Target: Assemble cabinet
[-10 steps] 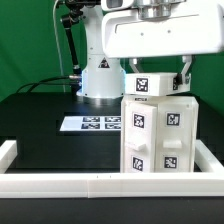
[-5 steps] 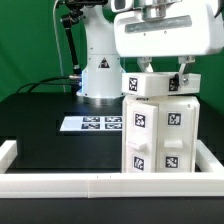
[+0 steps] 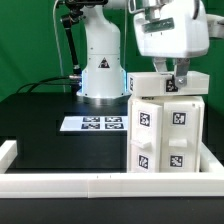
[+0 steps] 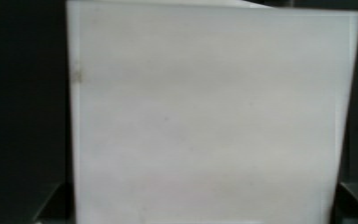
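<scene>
No readable writing anywhere. The cabinet [image 3: 165, 130] carries square black-and-white tags: two on its top block, two on the upper front, two lower down; patterns only, no text. The marker board [image 3: 92, 124] shows four tags in a two-by-two grid, also no lettering. The arm base [image 3: 100, 72] has a small black triangular emblem, too small to read.

The cabinet stands upright on the black bench [image 3: 40, 125], on the exterior view's right, near side, just behind the white front rail [image 3: 60, 182]. The rail cuts off its bottom edge. The marker board lies flat to the exterior view's left of it, farther back.

The end effector [image 3: 173, 72] hangs right above the cabinet, fingers straddling the top block and gripping it at a fairly wide spread. Fingertips partly hidden by the block; upper arm cut off by the frame.

In the wrist view a plain white cabinet face [image 4: 202, 110] fills nearly everything, blurry, no tags showing, dark around it.
</scene>
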Controlling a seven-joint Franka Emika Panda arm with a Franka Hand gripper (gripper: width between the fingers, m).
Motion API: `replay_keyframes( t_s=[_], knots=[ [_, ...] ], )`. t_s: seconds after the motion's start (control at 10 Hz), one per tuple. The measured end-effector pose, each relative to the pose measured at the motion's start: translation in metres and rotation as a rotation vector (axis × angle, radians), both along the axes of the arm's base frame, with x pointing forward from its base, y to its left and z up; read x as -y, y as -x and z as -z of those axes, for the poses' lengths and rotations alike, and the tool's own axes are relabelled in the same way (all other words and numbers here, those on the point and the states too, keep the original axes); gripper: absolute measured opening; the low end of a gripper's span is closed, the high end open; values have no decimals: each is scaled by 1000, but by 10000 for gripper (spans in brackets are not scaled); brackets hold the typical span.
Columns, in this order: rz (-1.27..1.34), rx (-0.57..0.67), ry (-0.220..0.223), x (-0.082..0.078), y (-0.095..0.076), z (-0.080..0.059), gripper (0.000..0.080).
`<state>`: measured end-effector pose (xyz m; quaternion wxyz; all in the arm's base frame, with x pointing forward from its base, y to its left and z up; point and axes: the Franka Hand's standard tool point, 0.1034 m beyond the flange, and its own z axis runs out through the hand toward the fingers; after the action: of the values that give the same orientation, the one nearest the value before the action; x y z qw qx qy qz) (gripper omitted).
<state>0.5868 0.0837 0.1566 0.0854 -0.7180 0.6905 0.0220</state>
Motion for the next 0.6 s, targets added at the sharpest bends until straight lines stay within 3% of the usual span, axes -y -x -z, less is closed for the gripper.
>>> replay_keyframes(
  t_s=[0.5, 0.6],
  knots=[
    [290, -6, -49, -3, -5, 0, 561],
    [279, -10, -49, -4, -4, 0, 633]
  ],
)
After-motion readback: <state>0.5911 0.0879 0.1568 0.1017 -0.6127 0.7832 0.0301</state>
